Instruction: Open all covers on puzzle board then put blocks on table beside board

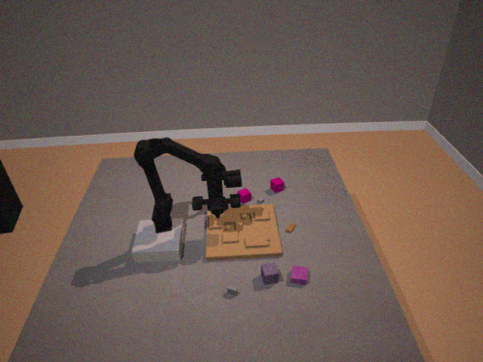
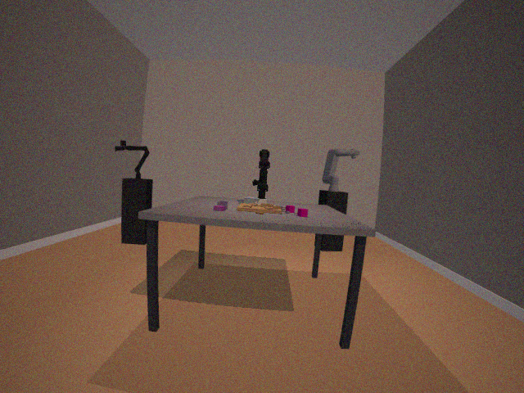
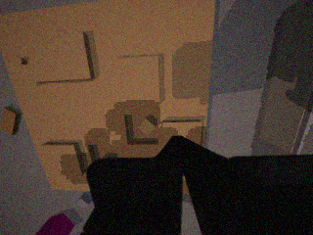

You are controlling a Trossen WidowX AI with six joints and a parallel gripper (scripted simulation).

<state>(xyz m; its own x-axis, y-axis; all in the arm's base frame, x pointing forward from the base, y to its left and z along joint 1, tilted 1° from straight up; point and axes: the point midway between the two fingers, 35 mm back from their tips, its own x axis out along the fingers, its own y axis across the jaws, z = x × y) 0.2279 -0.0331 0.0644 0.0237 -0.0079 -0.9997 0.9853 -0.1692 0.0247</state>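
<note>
The wooden puzzle board (image 1: 238,252) (image 2: 250,210) (image 3: 108,95) lies flat on the table. A large cover (image 1: 256,239) (image 3: 59,59) and a middle cover (image 1: 230,236) (image 3: 139,75) are among the flat plates on it. Small recesses lie in the arm's shadow; whether they hold anything is unclear. My gripper (image 1: 217,216) (image 3: 176,140) is shut and empty, above the board's back left part. Two magenta blocks (image 1: 277,185) (image 1: 244,195) (image 2: 302,212) (image 2: 290,209) rest behind the board. A dull purple block (image 1: 269,273) and a pink-purple block (image 1: 299,274) rest in front, off the board.
A small orange piece (image 1: 290,228) (image 3: 9,120) lies right of the board in the top view. Small grey pieces lie in front (image 1: 232,289) and behind the board (image 1: 259,200). The pale base box (image 1: 155,253) under the arm stands left of the board.
</note>
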